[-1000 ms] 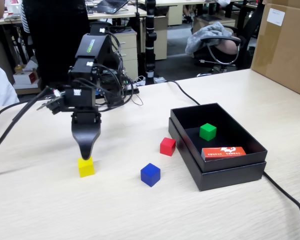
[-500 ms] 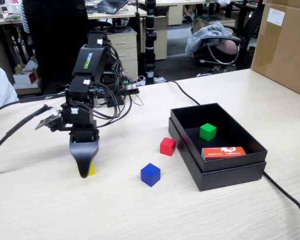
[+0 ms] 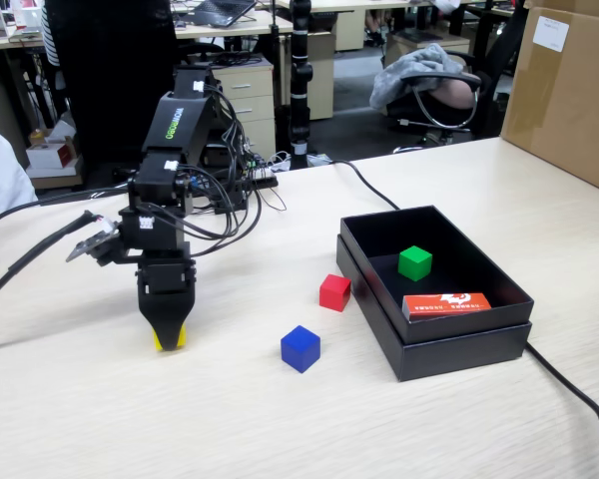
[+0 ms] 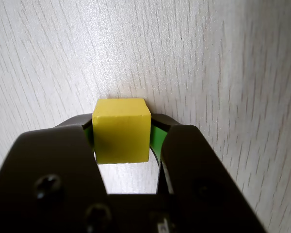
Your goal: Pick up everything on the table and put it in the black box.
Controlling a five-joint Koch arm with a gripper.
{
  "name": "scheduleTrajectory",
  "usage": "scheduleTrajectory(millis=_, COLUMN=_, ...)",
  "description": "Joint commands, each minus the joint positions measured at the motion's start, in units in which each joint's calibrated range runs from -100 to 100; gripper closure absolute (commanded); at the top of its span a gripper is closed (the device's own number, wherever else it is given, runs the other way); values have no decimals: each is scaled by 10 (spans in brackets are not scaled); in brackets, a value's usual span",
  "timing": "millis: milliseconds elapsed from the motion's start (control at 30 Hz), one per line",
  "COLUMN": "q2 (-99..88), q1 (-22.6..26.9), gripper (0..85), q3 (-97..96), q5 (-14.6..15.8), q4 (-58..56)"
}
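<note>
A yellow cube rests on the pale wooden table, almost hidden behind my gripper in the fixed view. In the wrist view my gripper is shut on this cube, with the green-lined jaws pressing both its sides. A red cube lies just left of the black box. Nearer the front edge sits a blue cube. A green cube lies inside the box.
A flat orange-red packet lies in the box's near corner. A big brown carton stands at the back right. One black cable runs past the box's right side, and others trail left of the arm.
The gripper has come down from above the yellow cube to table level around it, and its jaws have shut on the cube. The other cubes have not moved.
</note>
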Motion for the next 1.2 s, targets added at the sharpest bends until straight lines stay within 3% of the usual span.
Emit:
scheduleTrajectory(millis=0, q2=-8, q1=-3, gripper=847, q3=22, q5=-4, q4=-13)
scheduleTrajectory(millis=367, q2=-275, q1=32, gripper=846, q3=-34, q5=0, q4=-71)
scheduleTrajectory(millis=600, q2=-501, q1=108, gripper=846, q3=-127, q5=33, q4=-109)
scheduleTrajectory(millis=667, q2=-572, q1=156, gripper=846, q3=-151, q5=54, q4=-112)
scheduleTrajectory(millis=900, q2=-628, q1=264, gripper=846, q3=-122, q5=118, q4=-143)
scheduleTrajectory(millis=1033, q2=-622, q1=293, gripper=846, q3=-92, q5=135, q4=-151)
scheduleTrajectory(millis=1167, q2=-480, q1=302, gripper=846, q3=11, q5=148, q4=-151)
